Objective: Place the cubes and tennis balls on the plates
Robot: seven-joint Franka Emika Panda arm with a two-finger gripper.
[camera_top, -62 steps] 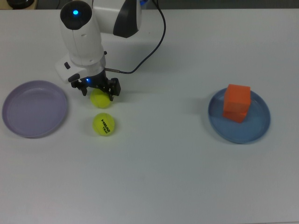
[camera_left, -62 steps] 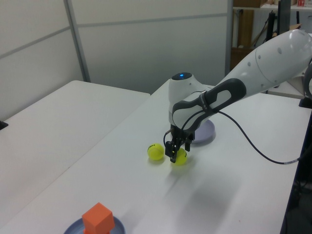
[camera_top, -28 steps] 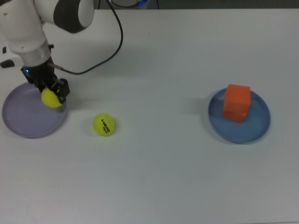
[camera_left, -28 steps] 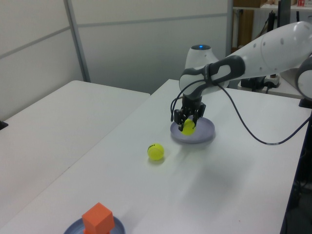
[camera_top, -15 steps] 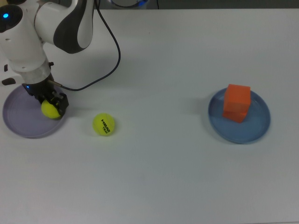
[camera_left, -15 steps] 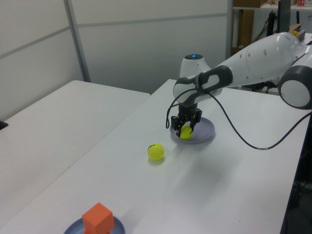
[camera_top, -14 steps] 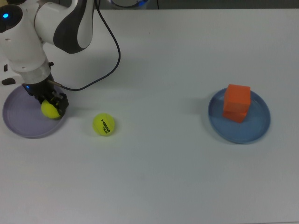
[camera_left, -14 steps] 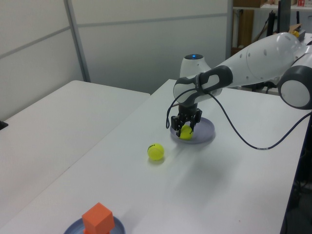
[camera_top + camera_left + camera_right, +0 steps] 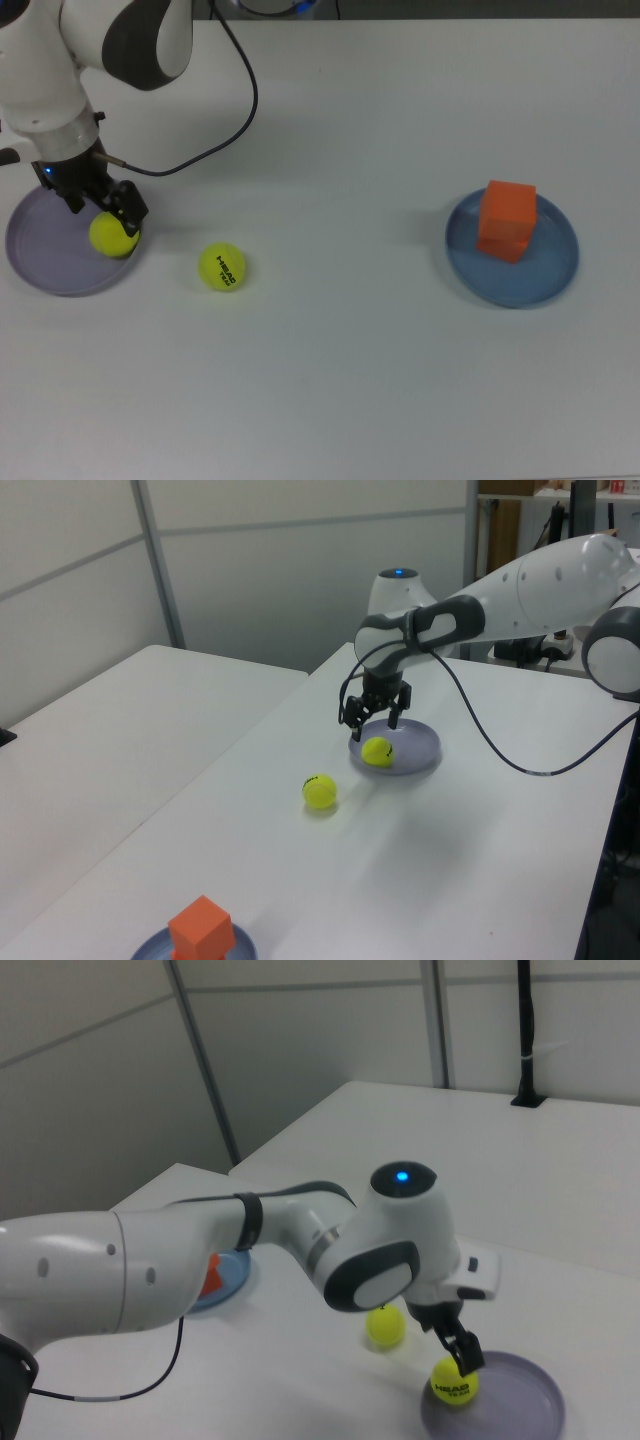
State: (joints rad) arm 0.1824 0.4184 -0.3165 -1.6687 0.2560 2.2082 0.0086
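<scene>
My claw (image 9: 374, 716) hangs open just above the fuzzy yellow-green tennis ball (image 9: 113, 236) resting on the pale lilac round plate (image 9: 40, 262) at the top view's left, fingers spread so the ball lies free.

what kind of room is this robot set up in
Probably a robotics lab or test room. A white robot arm works on a plain white table with a loose cable trailing from it, grey partition panels stand behind, and shelving shows at the left view's far right.
</scene>
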